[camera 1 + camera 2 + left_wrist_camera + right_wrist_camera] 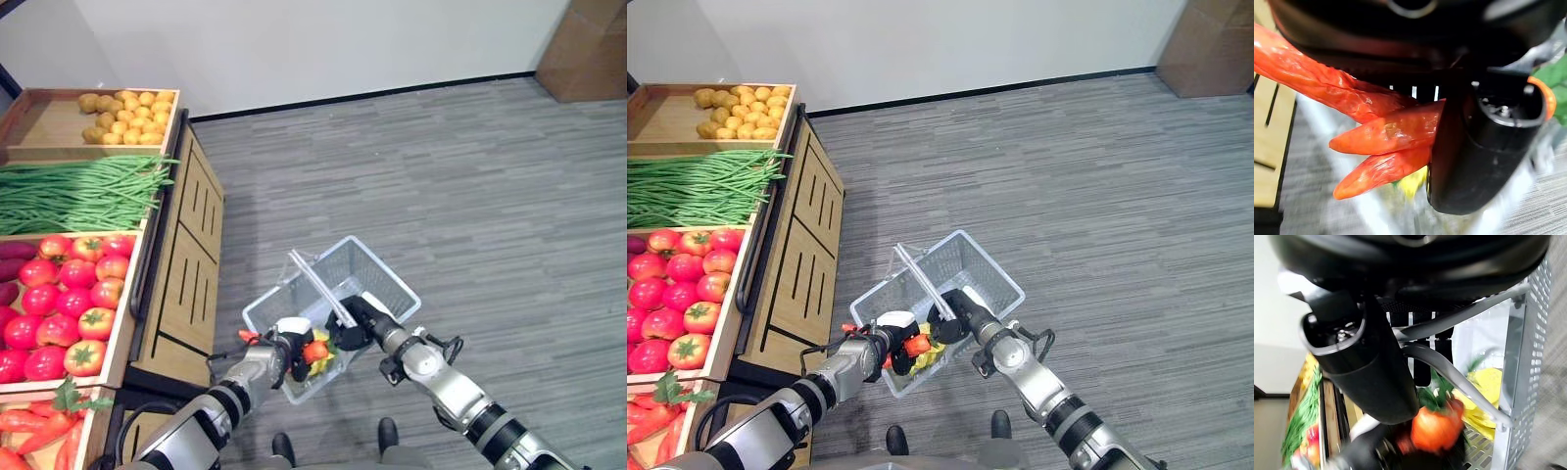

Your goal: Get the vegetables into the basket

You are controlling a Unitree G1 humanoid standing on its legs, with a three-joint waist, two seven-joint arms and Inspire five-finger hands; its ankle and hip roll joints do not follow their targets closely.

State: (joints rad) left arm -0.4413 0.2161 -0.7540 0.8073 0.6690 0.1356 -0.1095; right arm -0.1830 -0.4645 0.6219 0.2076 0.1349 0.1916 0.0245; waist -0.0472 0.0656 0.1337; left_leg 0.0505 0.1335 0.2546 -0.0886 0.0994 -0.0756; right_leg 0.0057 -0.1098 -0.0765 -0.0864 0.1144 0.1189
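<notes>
A pale grey wire basket [384, 262] hangs above the floor beside the stand. My right hand [359, 319] is shut on its handle [319, 285], and the same handle bars [1449, 367] pass under the right thumb [1371, 377]. My left hand [282, 351] reaches over the basket's near rim, shut on a bunch of carrots with their tips pointing left, towards the stand. The carrots sit just above yellow and green produce [1488, 382] lying inside.
A wooden display stand [186, 264] on the left holds potatoes [122, 116], green beans [78, 191], tomatoes [69, 304] and carrots [29, 431]. Grey floor spreads to the right. A cardboard box [588, 44] stands at the far right corner.
</notes>
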